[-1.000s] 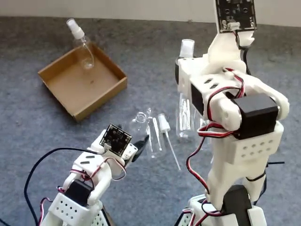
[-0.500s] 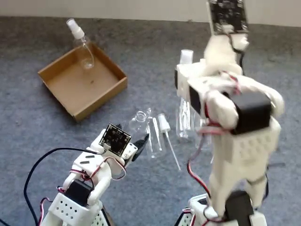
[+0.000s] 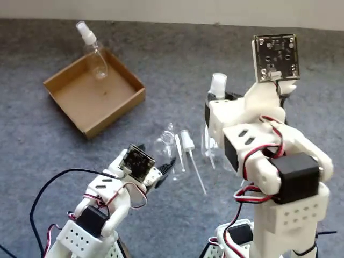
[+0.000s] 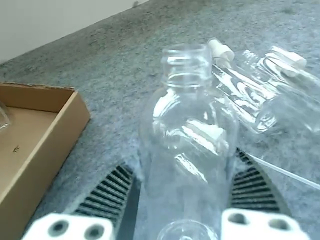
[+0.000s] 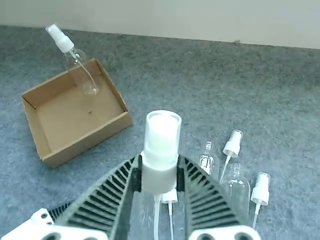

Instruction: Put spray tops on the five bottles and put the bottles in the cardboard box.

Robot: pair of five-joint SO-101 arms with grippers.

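Note:
My left gripper is shut on a clear bottle with a bare open neck, held low over the carpet near the middle. My right gripper is shut on a white spray top, its tube hanging down, up in the air to the right of that bottle. The cardboard box sits at the back left. A capped bottle leans on the box's far wall.
Loose on the grey carpet between the arms lie a spray top, another spray top and clear bottles. The right arm's body hides part of that pile from above.
The right arm has dropped lower and drawn back toward the near side, still with the spray top. The left gripper has shifted slightly right with its bottle.

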